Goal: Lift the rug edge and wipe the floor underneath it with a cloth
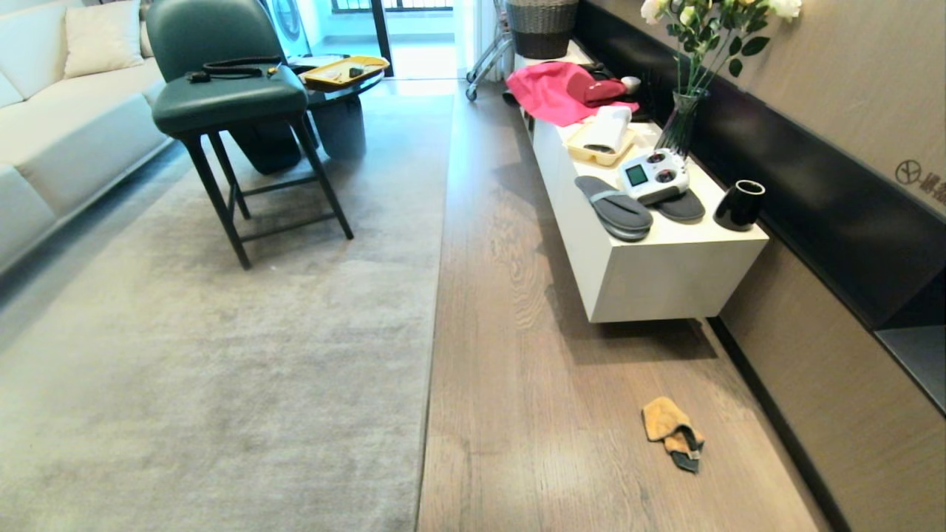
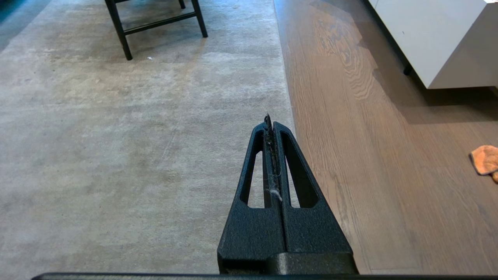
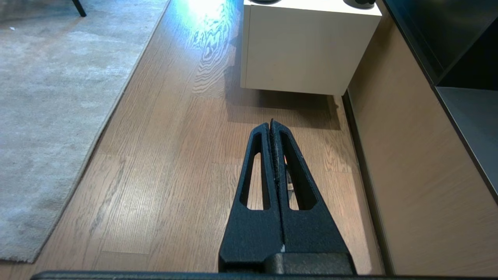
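While both black grippers hang low with jaws pressed together and empty, left gripper (image 2: 271, 126) over the rug border, right gripper (image 3: 271, 126) over planks, the small orange-tan fluffy cloth (image 1: 672, 431) lies crumpled on the brown wood-grain floor (image 1: 532, 384), dark trim toward the camera. Straight light grey rug edge (image 1: 434, 318) lies flat, running near to far. White cabinet (image 1: 650, 273) stands beyond; wall lettering unreadable.
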